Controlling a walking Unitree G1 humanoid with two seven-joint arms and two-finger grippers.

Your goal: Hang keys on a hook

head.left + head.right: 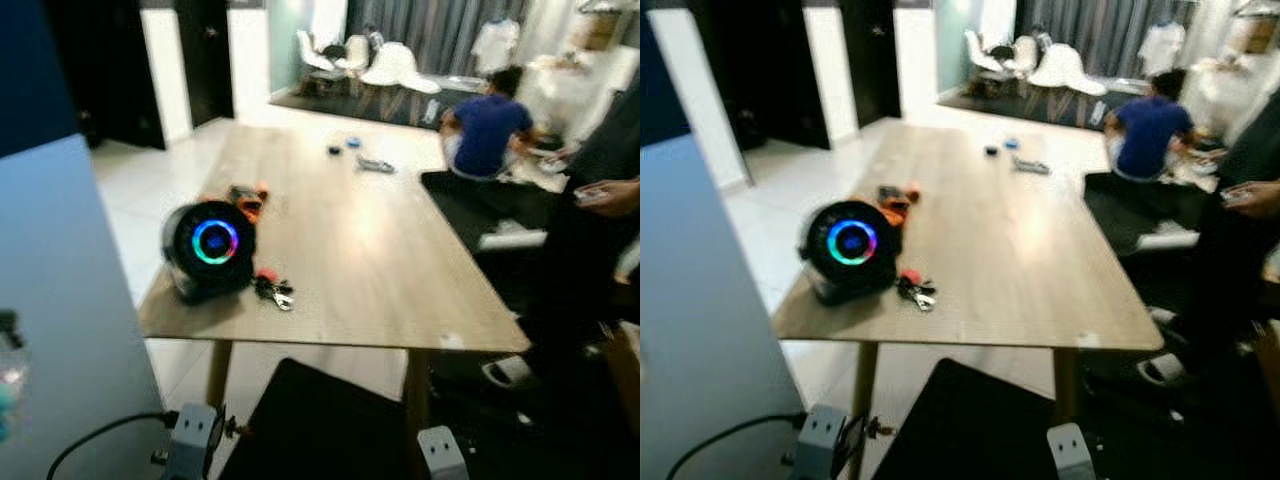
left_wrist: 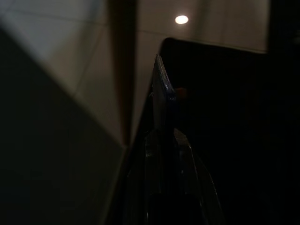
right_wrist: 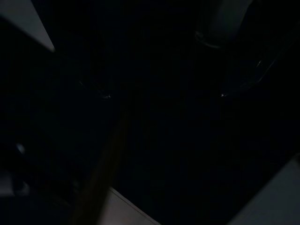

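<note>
No text, label, brand or number is legible anywhere; the views are too blurred or too dark.

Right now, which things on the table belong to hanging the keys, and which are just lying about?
For the job:
- keys, near the table's front edge, right of the speaker

Lying about:
- round black speaker with a lit ring
- orange and black object behind the speaker
- small items at the far end

Both arms are moving.

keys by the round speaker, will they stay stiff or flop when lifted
The keys look like a loose bunch with a red tag, so they would probably dangle and swing. Lying flat on the table, they may slide if pushed.
</note>
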